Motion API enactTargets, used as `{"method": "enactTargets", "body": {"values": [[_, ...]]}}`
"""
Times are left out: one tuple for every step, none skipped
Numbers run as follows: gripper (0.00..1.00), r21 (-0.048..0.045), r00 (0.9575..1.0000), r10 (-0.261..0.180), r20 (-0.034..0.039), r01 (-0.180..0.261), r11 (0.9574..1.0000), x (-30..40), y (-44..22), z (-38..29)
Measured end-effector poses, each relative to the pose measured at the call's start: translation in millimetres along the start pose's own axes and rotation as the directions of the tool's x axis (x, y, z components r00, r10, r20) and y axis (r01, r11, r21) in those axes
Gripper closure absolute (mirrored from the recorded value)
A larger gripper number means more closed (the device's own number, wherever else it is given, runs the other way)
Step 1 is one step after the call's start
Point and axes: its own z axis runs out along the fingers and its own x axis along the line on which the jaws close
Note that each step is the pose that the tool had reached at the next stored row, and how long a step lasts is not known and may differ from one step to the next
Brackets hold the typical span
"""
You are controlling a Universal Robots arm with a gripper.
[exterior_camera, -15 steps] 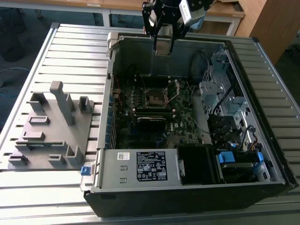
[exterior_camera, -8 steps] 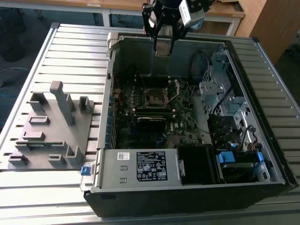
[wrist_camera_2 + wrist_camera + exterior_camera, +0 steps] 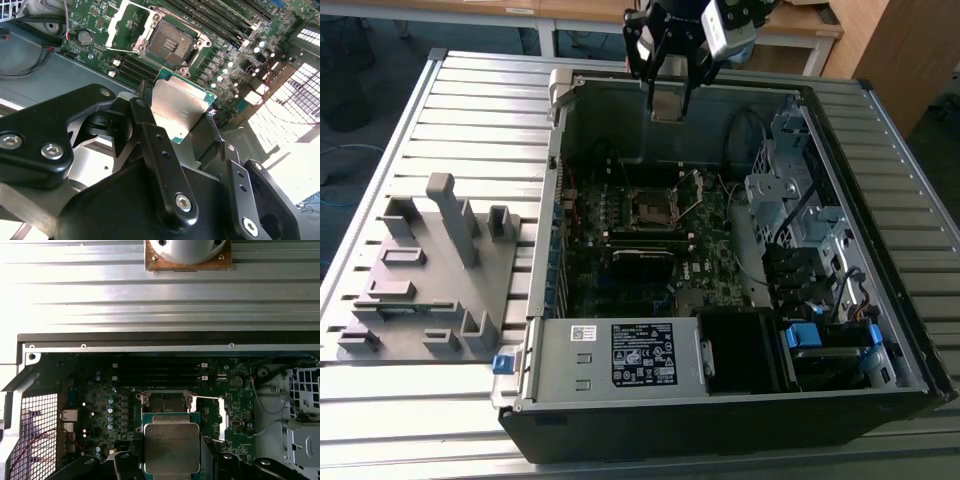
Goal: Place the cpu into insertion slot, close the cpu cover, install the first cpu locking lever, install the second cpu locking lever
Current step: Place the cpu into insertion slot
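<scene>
The gripper held the cpu between closed fingers, metal top turned back toward the gripper, probably so its underside faced the open slot beyond them.

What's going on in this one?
The arm's gripper holds the cpu between its jaws, hanging above the open computer case. On the board below, the insertion slot sits empty, with the cpu cover flipped open beside it. The chip is not yet seated in the slot.
</scene>
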Motion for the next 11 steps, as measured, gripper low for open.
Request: {"method": "enactTargets", "body": {"values": [[0.46, 0.0002, 1.0, 0.0, -0.0001, 0.0, 1.0, 0.0, -0.1, 0.6], [0.46, 0.0002, 1.0, 0.0, -0.0001, 0.0, 1.0, 0.0, -0.1, 1.3], [0.46, 0.0002, 1.0, 0.0, -0.0001, 0.0, 1.0, 0.0, -0.2, 2.0], [0.46, 0.0002, 1.0, 0.0, 0.0, 0.0, 1.0, 0.0, -0.3, 2.7], [0.46, 0.0003, 1.0, 0.0, -0.0001, 0.0, 1.0, -0.1, -0.3, 3.4], [0.46, 0.0002, 1.0, 0.0, -0.0001, 0.0, 1.0, -0.1, -0.4, 4.0], [0.46, 0.0004, 1.0, 0.0, -0.0001, 0.0, 1.0, -0.1, -0.4, 4.2], [0.46, 0.0005, 1.0, 0.0, -0.0002, 0.0, 1.0, -0.1, -0.4, 4.2], [0.46, 0.0005, 1.0, 0.0, -0.0002, 0.0, 1.0, -0.1, -0.4, 4.3], [0.46, 0.0004, 1.0, 0.0, -0.0001, 0.0, 1.0, -0.1, -0.4, 4.3], [0.46, 0.0002, 1.0, 0.0, -0.0001, 0.0, 1.0, -0.1, -0.4, 4.4]]}}
